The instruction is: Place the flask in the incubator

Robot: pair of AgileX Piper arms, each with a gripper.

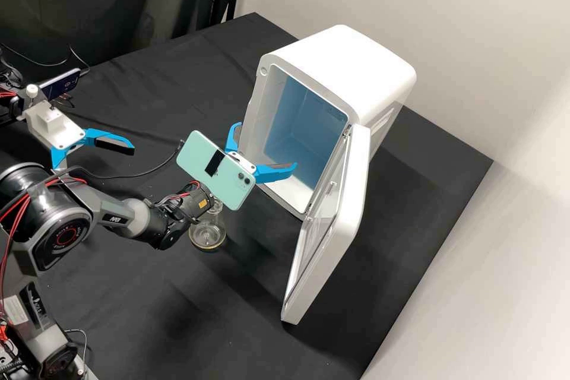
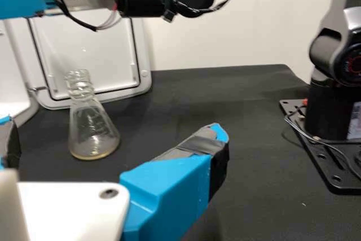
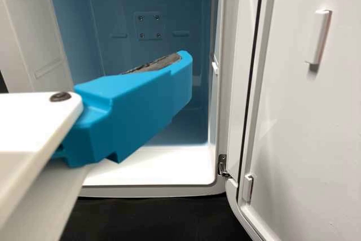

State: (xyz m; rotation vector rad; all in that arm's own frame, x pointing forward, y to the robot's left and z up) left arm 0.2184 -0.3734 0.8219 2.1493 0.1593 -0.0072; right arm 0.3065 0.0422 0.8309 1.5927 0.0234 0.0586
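Observation:
A clear glass flask (image 1: 208, 233) stands upright on the black bench, under the right arm's wrist and left of the incubator. The white incubator (image 1: 356, 71) has its door (image 1: 332, 219) swung wide, showing a bare blue inside (image 3: 152, 15). My right gripper (image 1: 265, 145) hangs open at the mouth of the incubator with nothing between its fingers; one blue finger (image 3: 135, 100) points into the chamber. My left gripper (image 1: 95, 154) is open and holds nothing, well to the left of the flask. The left wrist view has the flask (image 2: 90, 122) beyond its finger (image 2: 197, 156).
A teal phone (image 1: 215, 169) is mounted on the right wrist, above the flask. A black cable (image 1: 148, 169) trails across the bench. A blue phone is mounted on the left wrist. An arm base (image 2: 338, 111) stands on its plate. The bench edge runs close behind the open door.

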